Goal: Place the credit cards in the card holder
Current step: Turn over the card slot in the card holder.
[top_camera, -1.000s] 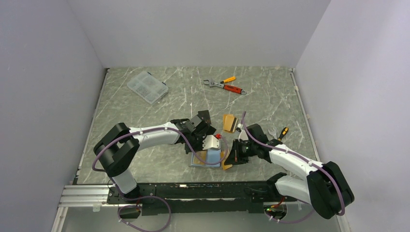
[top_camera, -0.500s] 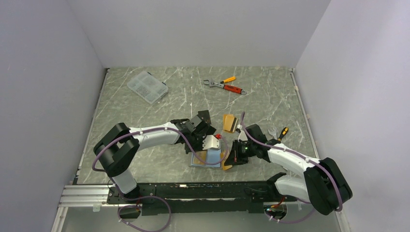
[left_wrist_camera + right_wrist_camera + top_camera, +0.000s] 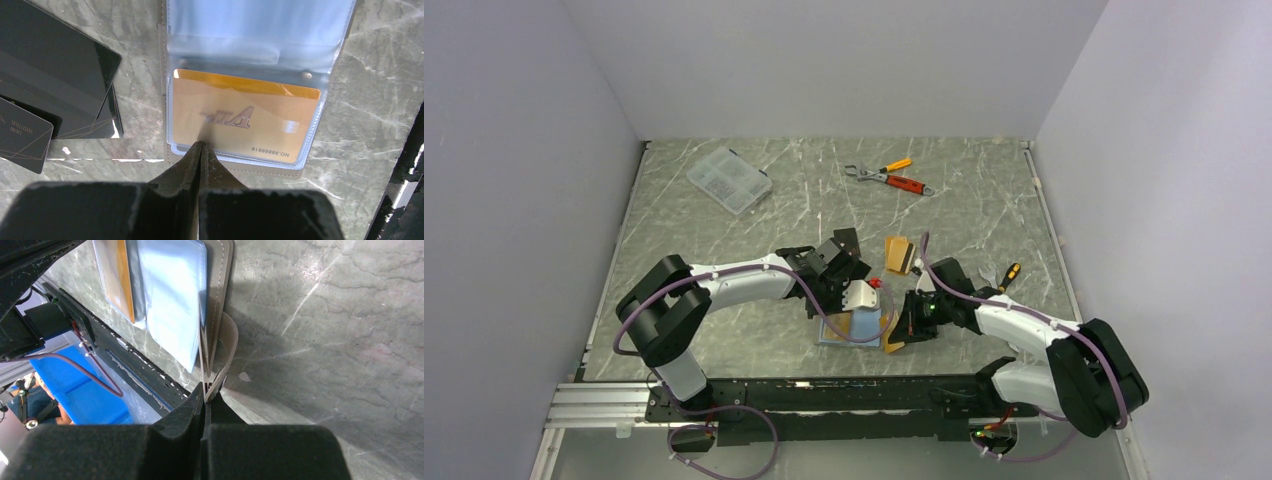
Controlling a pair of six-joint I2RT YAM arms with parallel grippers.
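The open taupe-grey leather-like card holder [image 3: 260, 45] lies near the middle of the table's [image 3: 984, 220] near edge, with an orange-gold plastic credit card [image 3: 245, 117] almost seated in its sleeve. The left gripper [image 3: 201, 146], pressed together, should push the card in squarely, while the right gripper [image 3: 206, 390] holds another card beside the holder.

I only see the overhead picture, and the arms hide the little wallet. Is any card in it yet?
Observer: Yes, the left wrist view shows an orange-gold card inside a clear pocket of the card holder.
Operator: Any others nearby?
Observer: Black cards lie on the table beside it, outside.
Operator: What's the right arm doing?
Observer: Its view shows the right gripper, jaws closed on another card by the snap tab.
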